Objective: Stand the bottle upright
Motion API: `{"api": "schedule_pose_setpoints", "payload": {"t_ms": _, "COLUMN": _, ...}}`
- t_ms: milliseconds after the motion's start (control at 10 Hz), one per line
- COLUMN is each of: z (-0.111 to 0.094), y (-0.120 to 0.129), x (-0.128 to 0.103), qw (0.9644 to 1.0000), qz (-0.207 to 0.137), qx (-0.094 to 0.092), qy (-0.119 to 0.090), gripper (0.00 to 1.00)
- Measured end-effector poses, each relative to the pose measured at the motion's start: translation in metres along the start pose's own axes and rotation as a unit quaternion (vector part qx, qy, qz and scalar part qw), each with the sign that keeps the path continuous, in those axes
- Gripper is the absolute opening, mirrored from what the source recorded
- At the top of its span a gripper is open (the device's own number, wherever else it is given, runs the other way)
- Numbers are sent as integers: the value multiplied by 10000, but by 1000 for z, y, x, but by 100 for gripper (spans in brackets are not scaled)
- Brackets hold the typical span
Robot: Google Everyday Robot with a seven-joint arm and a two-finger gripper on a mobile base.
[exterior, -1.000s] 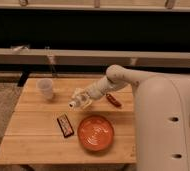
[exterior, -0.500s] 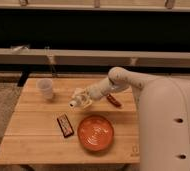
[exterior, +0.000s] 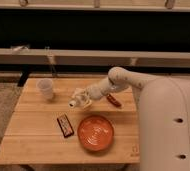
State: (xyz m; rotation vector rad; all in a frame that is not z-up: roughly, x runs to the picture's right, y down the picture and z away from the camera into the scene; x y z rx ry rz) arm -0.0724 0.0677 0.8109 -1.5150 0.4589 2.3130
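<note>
Since the frame half a second earlier, almost nothing has shifted: the arm [exterior: 119, 84] keeps its reach over the wooden table [exterior: 33, 135], and the gripper [exterior: 81, 99] remains near the middle of the tabletop. At that spot the gripper is closed around the bottle [exterior: 76, 102], which lies tilted close to horizontal, its capped end pointing toward 8 o'clock; whether it touches the wood cannot be determined. From the bottle, a white cup [exterior: 45, 89] stands upright at 10 o'clock, well apart, near the table's far left corner. A dark snack bar [exterior: 65, 125] lies flat at 7 o'clock from the bottle, near it but not touching. An orange plate [exterior: 95, 133] rests at 5 o'clock, close to the front edge of the table. A small red object [exterior: 114, 101] lies at 3 o'clock, just below the forearm. The robot's white body [exterior: 170, 125] fills the right side of the view.
</note>
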Motion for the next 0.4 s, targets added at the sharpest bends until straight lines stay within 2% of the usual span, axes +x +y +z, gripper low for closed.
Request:
{"api": "schedule_pose_setpoints", "payload": {"t_ms": 200, "z": -1, "y": -1, "x": -1, "qw": 10000, "qz": 71, "qx": -49, "qy": 32, "gripper": 18}}
{"api": "schedule_pose_setpoints", "payload": {"t_ms": 400, "z": -6, "y": -5, "x": -7, "qw": 9983, "qz": 545, "qx": -193, "qy": 53, "gripper": 18}}
